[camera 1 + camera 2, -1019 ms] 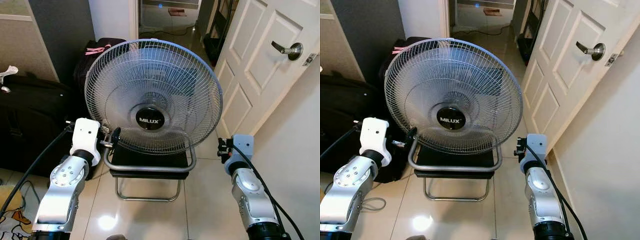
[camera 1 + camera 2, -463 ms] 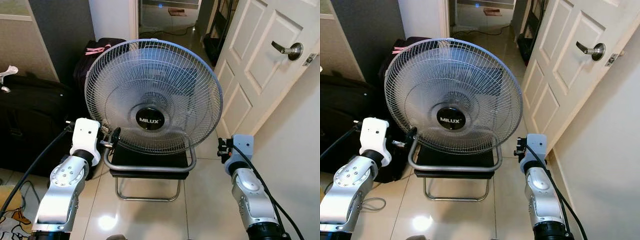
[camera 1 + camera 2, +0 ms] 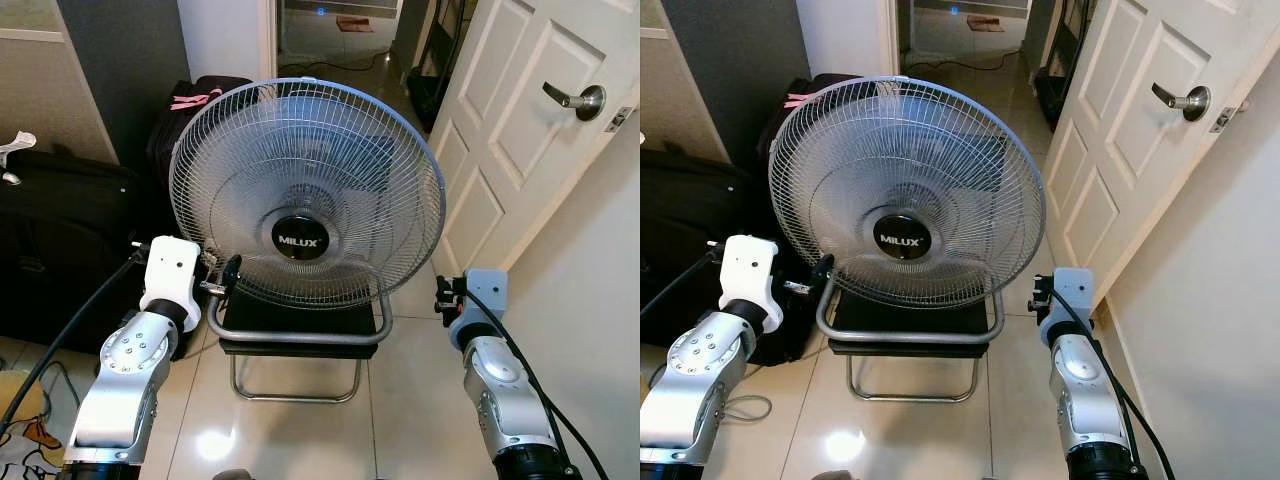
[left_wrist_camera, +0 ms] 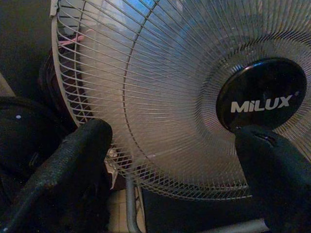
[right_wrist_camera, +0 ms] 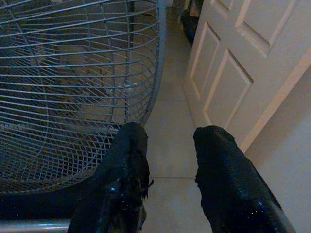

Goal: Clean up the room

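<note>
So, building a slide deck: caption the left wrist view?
Open left gripper facing the MILUX fan, fingers apart before its wire grille.

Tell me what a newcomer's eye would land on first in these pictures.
The big round Milux fan dominates the middle, its grille facing the camera as it stands on a black chair with a metal tube frame. The left tool is open at the fan's lower left edge, and the right tool is open beside its lower right edge. A white panelled door with a lever handle stands ajar on the right.
</note>
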Available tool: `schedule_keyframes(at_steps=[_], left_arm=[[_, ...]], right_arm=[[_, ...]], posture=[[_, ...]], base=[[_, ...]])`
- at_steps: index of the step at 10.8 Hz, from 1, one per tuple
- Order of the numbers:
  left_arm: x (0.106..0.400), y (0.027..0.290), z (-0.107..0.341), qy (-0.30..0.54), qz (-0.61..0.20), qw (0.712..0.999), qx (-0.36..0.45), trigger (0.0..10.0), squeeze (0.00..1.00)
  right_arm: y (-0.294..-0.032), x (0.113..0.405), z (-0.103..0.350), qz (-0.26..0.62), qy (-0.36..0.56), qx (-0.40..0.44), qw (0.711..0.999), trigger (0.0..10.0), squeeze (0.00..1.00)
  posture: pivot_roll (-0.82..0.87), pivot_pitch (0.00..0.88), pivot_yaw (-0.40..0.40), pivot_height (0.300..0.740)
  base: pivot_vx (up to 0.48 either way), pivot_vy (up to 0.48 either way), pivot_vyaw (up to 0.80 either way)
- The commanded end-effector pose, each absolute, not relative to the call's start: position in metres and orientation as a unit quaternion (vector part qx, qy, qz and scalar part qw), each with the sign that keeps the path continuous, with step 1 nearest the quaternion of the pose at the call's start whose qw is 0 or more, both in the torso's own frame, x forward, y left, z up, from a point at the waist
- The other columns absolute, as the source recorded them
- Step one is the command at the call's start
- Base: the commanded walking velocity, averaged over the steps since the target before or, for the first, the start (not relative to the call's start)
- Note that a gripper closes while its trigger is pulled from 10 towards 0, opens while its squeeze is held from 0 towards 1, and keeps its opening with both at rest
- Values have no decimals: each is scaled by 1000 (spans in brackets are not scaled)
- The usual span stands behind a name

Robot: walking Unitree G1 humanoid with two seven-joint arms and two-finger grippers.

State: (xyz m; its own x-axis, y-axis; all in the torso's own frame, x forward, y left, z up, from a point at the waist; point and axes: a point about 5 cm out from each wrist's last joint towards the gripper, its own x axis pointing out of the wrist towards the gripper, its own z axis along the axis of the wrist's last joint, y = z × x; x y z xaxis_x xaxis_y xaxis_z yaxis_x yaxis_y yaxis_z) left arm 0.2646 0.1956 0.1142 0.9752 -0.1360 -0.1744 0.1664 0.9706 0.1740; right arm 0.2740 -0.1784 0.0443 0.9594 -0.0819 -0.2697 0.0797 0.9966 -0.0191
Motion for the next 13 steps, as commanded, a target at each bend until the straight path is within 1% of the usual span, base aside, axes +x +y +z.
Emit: schedule_keyframes(at_steps=[1, 3, 5, 6, 8, 9, 10, 11, 13], left_arm=[[241, 206, 89, 154, 25, 986, 56, 10000, 0], [259, 198, 79, 162, -5, 985, 62, 10000, 0], [264, 194, 80, 157, -14, 985, 65, 10000, 0], [263, 193, 82, 156, -9, 986, 65, 10000, 0], [263, 194, 84, 149, -7, 987, 66, 10000, 0], [263, 194, 87, 139, -3, 988, 70, 10000, 0], [262, 191, 92, 126, -8, 990, 67, 10000, 0], [263, 186, 94, 129, -23, 990, 57, 10000, 0], [269, 183, 101, 91, -21, 994, 62, 10000, 0]], right_arm=[[-176, 259, 57, 10, 140, 6, 990, 10000, 0], [-179, 276, 51, 5, 142, 13, 990, 10000, 0], [-177, 279, 54, 12, 136, 19, 990, 10000, 0], [-171, 277, 57, 42, 130, 20, 990, 10000, 1000], [-166, 279, 61, 55, 115, 49, 991, 10000, 1000], [-164, 279, 60, 64, 112, 19, 991, 10000, 1000], [-165, 279, 63, 48, 96, -10, 994, 10000, 1000], [-160, 278, 64, 63, 88, 31, 994, 10000, 1000], [-163, 279, 66, 48, 86, 22, 995, 10000, 1000]], posture=[[-50, 0, -30, 740], [-78, 0, -14, 740], [-76, 0, -12, 740], [-72, 0, -13, 740], [-65, 0, -17, 740], [-59, 0, -19, 740], [-61, 0, -17, 740], [-71, 0, -5, 740], [-92, 0, 9, 740]], base=[[0, 0, 0], [0, 0, 0], [0, 0, 0], [0, 0, 0], [0, 0, 0], [0, 0, 800], [0, 0, 800], [0, 0, 800], [0, 0, 800]])
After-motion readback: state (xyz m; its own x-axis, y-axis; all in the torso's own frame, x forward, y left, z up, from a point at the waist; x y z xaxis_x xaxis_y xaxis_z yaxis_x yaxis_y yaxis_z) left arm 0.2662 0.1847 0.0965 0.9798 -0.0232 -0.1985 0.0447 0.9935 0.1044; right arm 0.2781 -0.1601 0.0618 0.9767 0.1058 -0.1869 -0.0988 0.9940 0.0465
